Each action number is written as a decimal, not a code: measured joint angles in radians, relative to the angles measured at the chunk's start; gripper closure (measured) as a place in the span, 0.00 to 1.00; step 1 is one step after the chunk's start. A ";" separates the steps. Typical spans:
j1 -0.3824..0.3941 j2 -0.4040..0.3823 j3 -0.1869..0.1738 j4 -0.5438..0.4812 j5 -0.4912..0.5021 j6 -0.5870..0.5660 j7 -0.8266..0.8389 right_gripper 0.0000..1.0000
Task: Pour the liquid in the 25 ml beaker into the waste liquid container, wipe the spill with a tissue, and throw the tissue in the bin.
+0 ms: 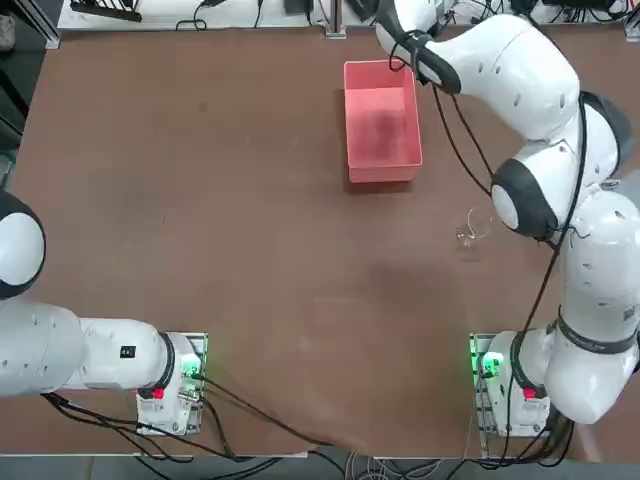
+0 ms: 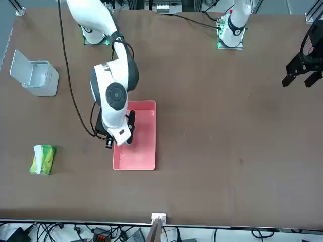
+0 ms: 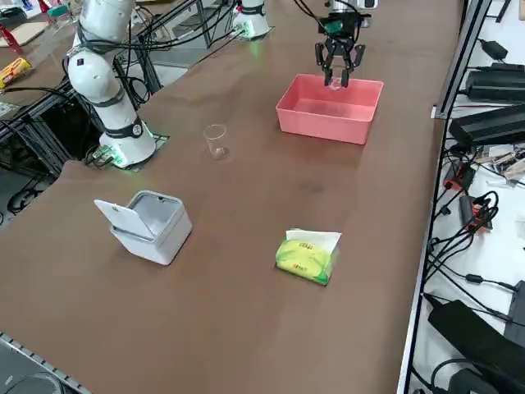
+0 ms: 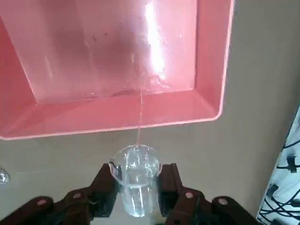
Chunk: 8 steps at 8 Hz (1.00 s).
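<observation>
The right gripper (image 4: pixel 137 185) is clamped on the 25 ml beaker (image 4: pixel 136 180), one finger on each side of the glass; only the wrist view shows this up close, with the little beaker tipped and a thin stream of liquid running from its lip into the waste liquid container (image 4: pixel 206 56); a shiny wet patch sits on the pink floor where the stream lands. The side view shows the gripper (image 3: pixel 338 67) hanging above the far end of the pink tray (image 3: pixel 328 123); in the top view the arm hides the gripper and beaker. The front and side views show things the top view leaves out: the bin (image 3: pixel 152 226) with its lid up, and a green tissue pack (image 3: pixel 305 256) with a white sheet sticking out, both well apart from the tray. A bigger clear beaker (image 3: pixel 216 140) stands alone on the brown table (image 3: pixel 246 328); there is wide bare table all around the tray.
</observation>
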 joint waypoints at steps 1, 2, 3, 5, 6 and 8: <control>0.013 0.011 0.000 0.001 -0.015 -0.007 0.001 0.52; 0.029 0.020 0.000 0.005 -0.045 -0.017 0.004 0.52; 0.045 0.023 0.000 0.006 -0.078 -0.033 0.008 0.52; 0.069 0.024 0.000 0.009 -0.130 -0.061 0.010 0.52; 0.078 0.028 0.000 0.009 -0.154 -0.072 0.010 0.52; 0.095 0.037 0.000 0.009 -0.205 -0.091 0.010 0.52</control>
